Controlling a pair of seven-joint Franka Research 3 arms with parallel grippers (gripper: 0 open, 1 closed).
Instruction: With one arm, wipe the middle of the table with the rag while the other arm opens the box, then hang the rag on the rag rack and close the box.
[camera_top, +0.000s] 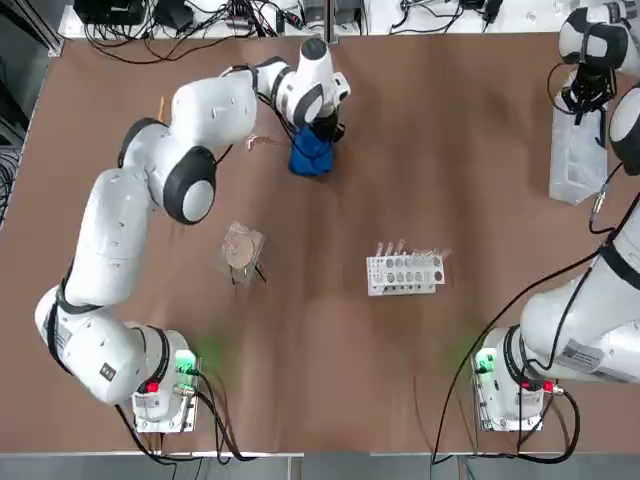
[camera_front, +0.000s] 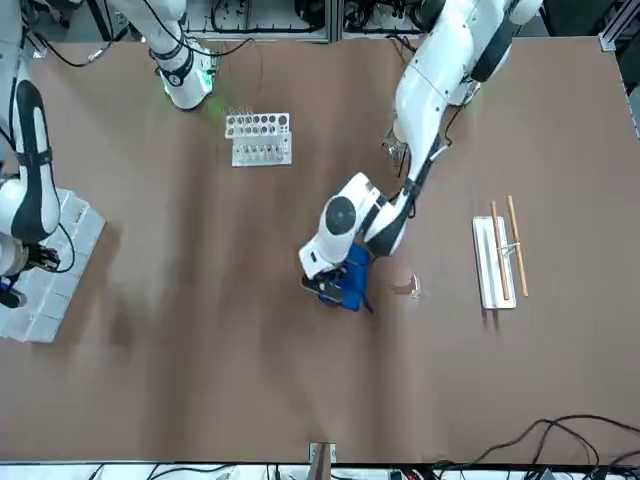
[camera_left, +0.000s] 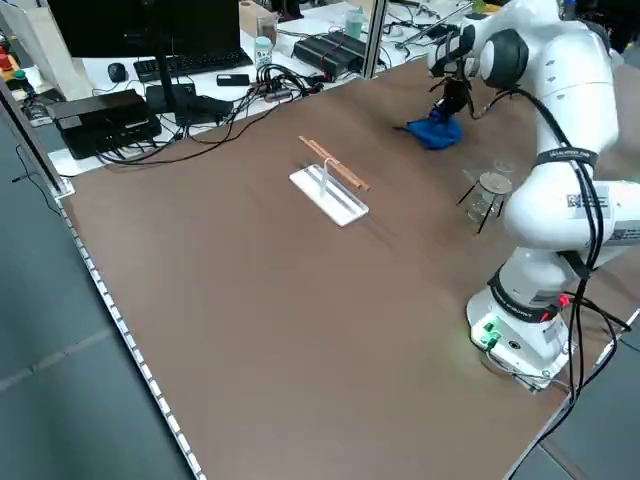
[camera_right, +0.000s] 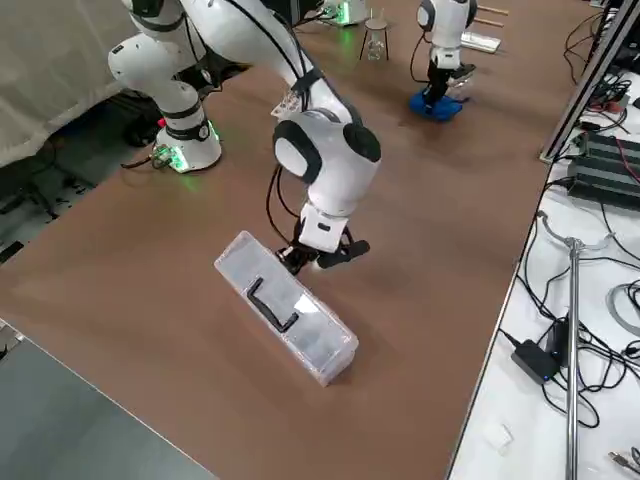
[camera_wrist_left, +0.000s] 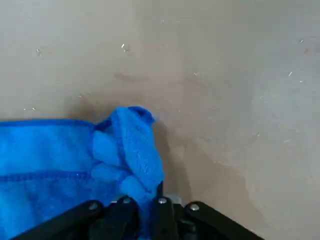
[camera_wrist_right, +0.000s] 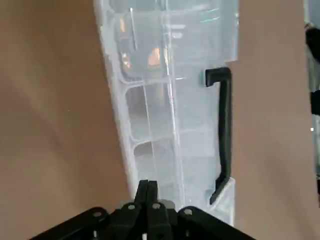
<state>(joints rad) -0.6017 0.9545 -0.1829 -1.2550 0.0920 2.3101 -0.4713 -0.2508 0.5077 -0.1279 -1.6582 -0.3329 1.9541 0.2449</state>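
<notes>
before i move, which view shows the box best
The right side view: the whole lid and handle of the box show. The right wrist view is closer but cuts it off; top and front views show it partly behind the arm; the others miss it.

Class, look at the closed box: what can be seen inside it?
Through the cloudy lid of the box, compartment dividers show. No contents can be made out; the lid blurs whatever might lie there.

Bright blue all over the rag (camera_wrist_left: 75, 160), with darker blue along the seams. Plain matte brown across the bench (camera_top: 330, 360) (greyish tan up close from the left wrist). Cloudy, translucent white for the box (camera_right: 285, 305), with solid black on the handle (camera_wrist_right: 226, 125). White for the test-tube rack (camera_top: 404, 274), dotted with rows of dark round holes. White again on the rag rack's base (camera_front: 490, 262) (pale orange-tan on both rods (camera_front: 518, 245)). White with black bands on both arms, and black for each tool (camera_wrist_left: 155, 200).
</notes>
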